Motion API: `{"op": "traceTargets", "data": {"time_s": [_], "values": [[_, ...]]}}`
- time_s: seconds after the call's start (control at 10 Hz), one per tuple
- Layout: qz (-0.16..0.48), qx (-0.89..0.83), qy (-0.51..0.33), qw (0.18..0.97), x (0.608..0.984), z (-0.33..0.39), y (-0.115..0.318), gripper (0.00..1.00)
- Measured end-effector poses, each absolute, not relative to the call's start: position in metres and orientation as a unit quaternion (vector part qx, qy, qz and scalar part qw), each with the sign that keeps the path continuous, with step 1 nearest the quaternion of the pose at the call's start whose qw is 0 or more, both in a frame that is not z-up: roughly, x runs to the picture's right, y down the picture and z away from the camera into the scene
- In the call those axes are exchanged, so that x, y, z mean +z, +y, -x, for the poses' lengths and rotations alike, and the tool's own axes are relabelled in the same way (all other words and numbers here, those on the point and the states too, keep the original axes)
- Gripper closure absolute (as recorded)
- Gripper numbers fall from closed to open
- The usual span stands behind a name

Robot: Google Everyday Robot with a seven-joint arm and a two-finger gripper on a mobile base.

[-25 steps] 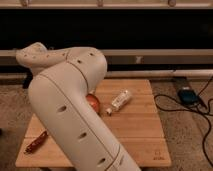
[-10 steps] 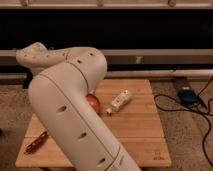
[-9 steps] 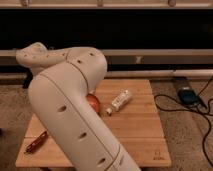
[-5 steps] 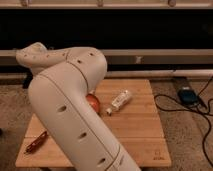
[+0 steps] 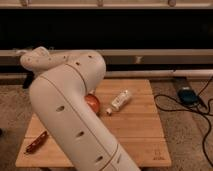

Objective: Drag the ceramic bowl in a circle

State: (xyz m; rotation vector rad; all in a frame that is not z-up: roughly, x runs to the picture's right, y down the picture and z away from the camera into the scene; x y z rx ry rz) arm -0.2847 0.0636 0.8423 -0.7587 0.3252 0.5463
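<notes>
Gripper: not visible anywhere in the camera view. The big white arm fills the left-centre of the frame and could be hiding it, so I cannot tell whether the jaws are apart or together.

Ceramic bowl: only its right part shows, a glossy reddish-orange curve peeking out from behind the arm. It sits on the table, roughly mid-table and left of centre.

Risks, as judged from here:
- The white bottle lies on its side just beside the bowl, to its right. A circle swept that way would likely knock it, and being on its side it could roll off.
- The arm blocks most of the bowl. Contact with the rim cannot be checked, so a slip may go unnoticed.
- A glossy glaze gives poor grip. A push set too high on the wall could tip the bowl rather than slide it.
- 1 red-brown stick lies near the front-left edge, well apart from the bowl. Only a wide circle would reach it.

Surface: pale wooden slats, flat and low, with a small mark at the front-right corner. Slat seams may catch the bowl's foot.

Room: speckled floor around the table. Dark cables and a small bluish device lie on the floor to the right. Behind, a dark wall band runs between 2 pale horizontal rails.
</notes>
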Motion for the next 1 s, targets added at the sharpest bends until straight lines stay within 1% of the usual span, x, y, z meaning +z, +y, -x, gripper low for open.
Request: {"op": "traceTargets", "data": {"time_s": [0.3, 0.6, 0.8, 0.9, 1.0], "values": [[0.396, 0.29, 0.192, 0.85, 0.848, 0.262, 0.098, 0.2], [0.418, 0.307, 0.218, 0.827, 0.842, 0.249, 0.122, 0.2], [0.435, 0.316, 0.227, 0.812, 0.845, 0.246, 0.136, 0.21], [0.443, 0.32, 0.235, 0.804, 0.849, 0.245, 0.145, 0.28], [0.448, 0.32, 0.241, 0.799, 0.85, 0.245, 0.152, 0.38]]}}
